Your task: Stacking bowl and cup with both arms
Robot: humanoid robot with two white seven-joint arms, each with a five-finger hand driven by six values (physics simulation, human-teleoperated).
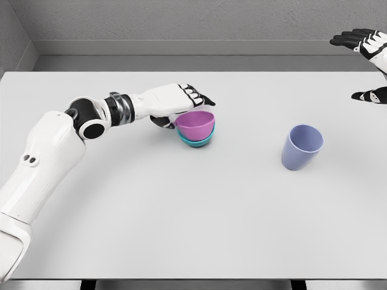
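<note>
My left hand (175,103) grips the purple bowl (195,123) nested in the teal bowl (196,141) below it, steadying it; right hand (369,60) spread wide, well off the cup (302,147).

Bright, even light (faint shadows), sharp render
</note>
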